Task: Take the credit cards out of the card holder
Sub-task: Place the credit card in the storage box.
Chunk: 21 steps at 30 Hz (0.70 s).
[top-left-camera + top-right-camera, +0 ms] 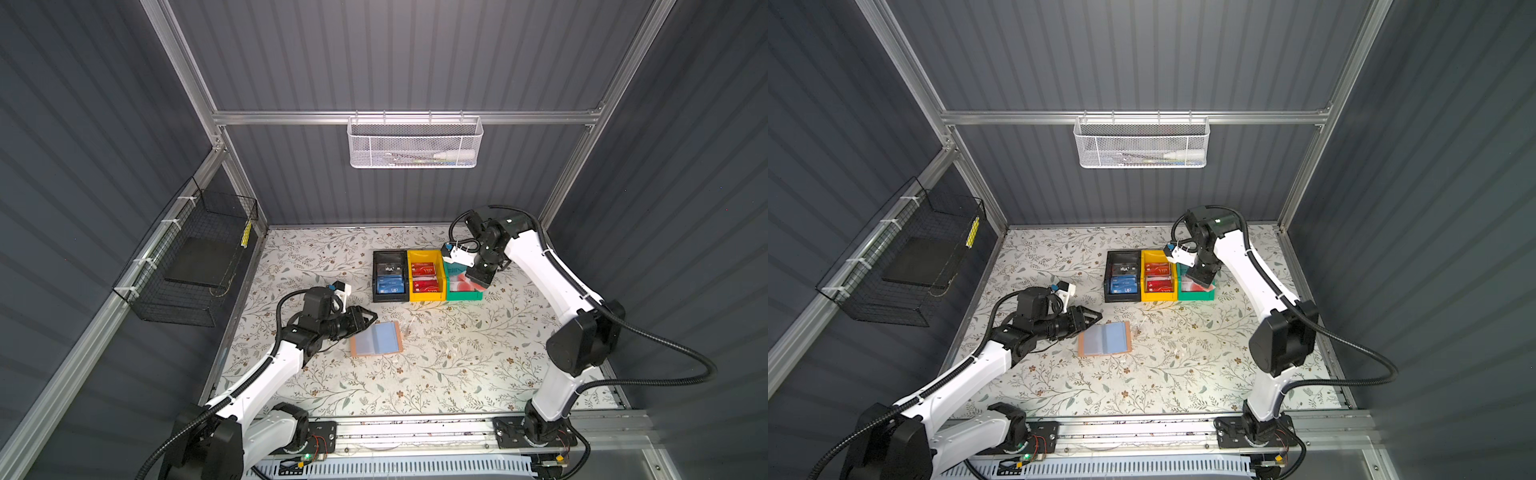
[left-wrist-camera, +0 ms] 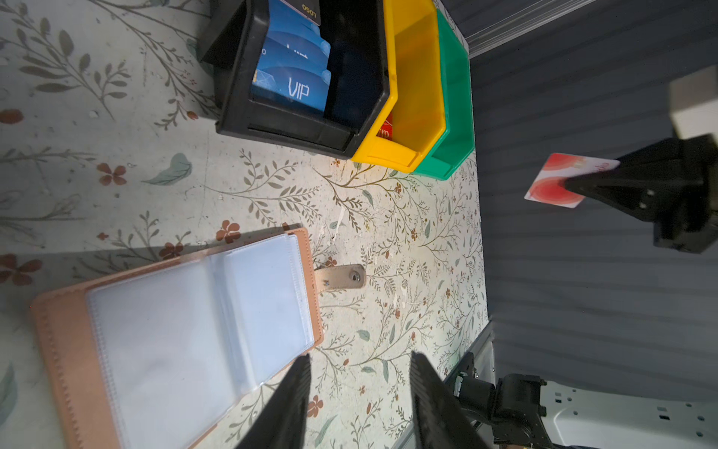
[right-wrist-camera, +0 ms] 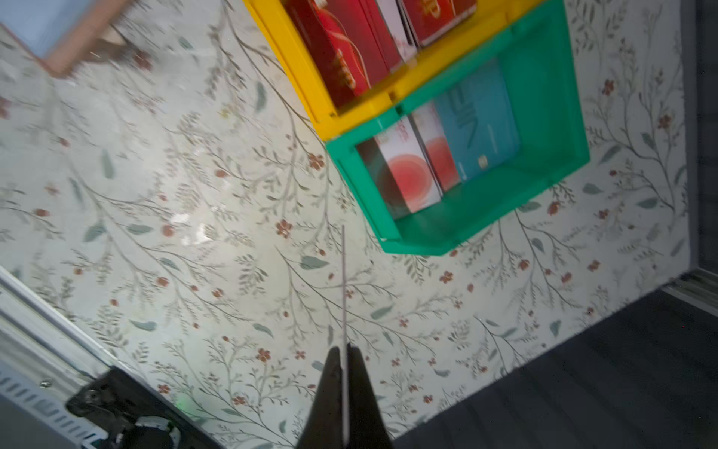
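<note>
The peach-pink card holder (image 1: 376,338) (image 1: 1104,338) lies open and flat on the floral table, and its clear sleeves (image 2: 175,330) look empty. My left gripper (image 1: 371,318) (image 2: 361,355) hovers open at the holder's left far corner with nothing between its fingers. My right gripper (image 1: 478,283) (image 3: 344,348) is shut on a pale credit card with red circles (image 2: 555,182), seen edge-on (image 3: 344,287) in the right wrist view. It holds the card above the green bin (image 1: 461,296), at that bin's front.
A black bin (image 1: 380,295) holds blue and dark cards, a yellow bin (image 1: 426,297) red cards, and the green bin (image 3: 544,97) pale and teal cards. The three stand side by side behind the holder. A black wire basket (image 1: 187,266) hangs on the left wall.
</note>
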Motion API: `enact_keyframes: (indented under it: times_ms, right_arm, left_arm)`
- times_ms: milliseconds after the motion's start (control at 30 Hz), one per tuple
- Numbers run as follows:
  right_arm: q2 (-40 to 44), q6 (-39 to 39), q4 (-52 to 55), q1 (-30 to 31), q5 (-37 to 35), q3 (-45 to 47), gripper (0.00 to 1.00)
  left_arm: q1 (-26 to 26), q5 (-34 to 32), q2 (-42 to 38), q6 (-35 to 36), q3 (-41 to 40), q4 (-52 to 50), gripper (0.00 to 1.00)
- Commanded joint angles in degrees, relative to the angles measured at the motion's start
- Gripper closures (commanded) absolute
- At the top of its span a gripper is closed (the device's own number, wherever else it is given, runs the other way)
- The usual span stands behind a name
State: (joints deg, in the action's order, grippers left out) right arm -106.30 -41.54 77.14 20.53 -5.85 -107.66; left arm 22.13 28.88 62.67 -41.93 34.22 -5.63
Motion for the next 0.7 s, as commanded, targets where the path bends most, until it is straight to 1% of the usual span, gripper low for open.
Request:
enact_keyframes:
  times_ms: [0,133,200,267,433,667]
  right_arm:
    - [-4.7,-6.1,2.2,-2.1,-7.3,-5.2,1.00]
    - [-10.5,-8.7,2.5,-2.7,-7.4,-13.2,1.00]
    - [-13.1,-10.3,3.2,-2.5,-6.0,-17.1,1.00]
    - [-15.0,-11.9,3.3,-2.4,-5.4,-19.1,1.00]
    - [-17.7,-14.8,2.2,-2.2,-5.7,-18.7,1.00]
    - [-21.0,-14.8,1.3,-1.5,-4.2,-18.9,1.00]
  left_arm:
    - [-0.4,-0.8,-0.1,2.3,2.1,-3.0,0.55]
    - [-0.5,-1.7,0.0,2.6,2.3,-3.9,0.54]
    - [-0.5,-1.7,0.7,2.5,2.4,-3.8,0.54]
    - [-0.6,-1.6,1.4,2.5,2.7,-3.6,0.54]
    - [-0.6,-1.6,3.2,2.6,3.1,-3.1,0.54]
    - [-0.9,-1.3,5.7,3.0,3.8,-2.7,0.54]
